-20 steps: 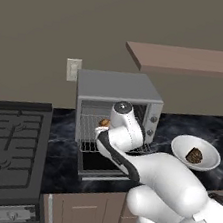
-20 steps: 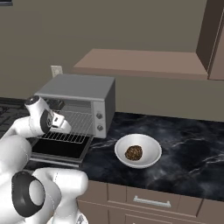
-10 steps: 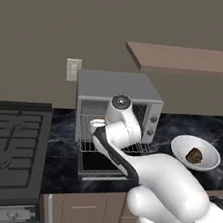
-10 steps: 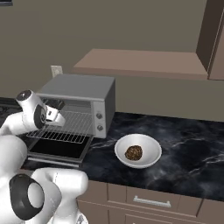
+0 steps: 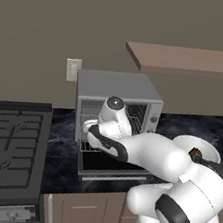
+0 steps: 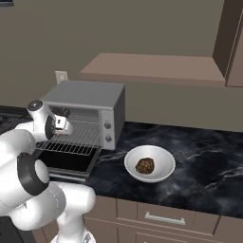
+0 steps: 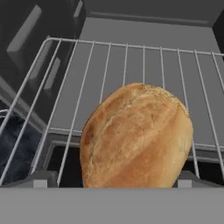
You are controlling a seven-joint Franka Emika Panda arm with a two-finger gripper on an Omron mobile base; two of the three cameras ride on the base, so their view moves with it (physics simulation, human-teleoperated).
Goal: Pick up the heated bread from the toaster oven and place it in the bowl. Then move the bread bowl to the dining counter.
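Filling the near part of the hand view, the heated bread point(image 7: 138, 138) is seen as a golden-tan loaf lying on the wire rack point(image 7: 131, 65) of the toaster oven point(image 5: 114, 121), with the rack's bars running away behind it toward the grey back wall. The two dark fingertips point(image 7: 37, 178) of the claw point(image 7: 111, 180) are set wide apart, one at each side of the loaf; the claw is spread and released, and whether its tips touch the crust cannot be told. In the base views, the white arm is reached into the oven's open mouth, above the dark-glass door point(image 6: 64, 161), which is dropped down flat over the front of the black marbled tabletop point(image 6: 209, 166). To the right of the oven, well apart from it, the shallow white bowl point(image 6: 150, 163) is stood on the tabletop, and a darker brown lump point(image 6: 144, 165) is held inside it. Farther back, a brown wooden shelf point(image 6: 152, 69) is fixed on the wall above the tabletop, and a black stove point(image 5: 7, 143) is placed left of the oven.
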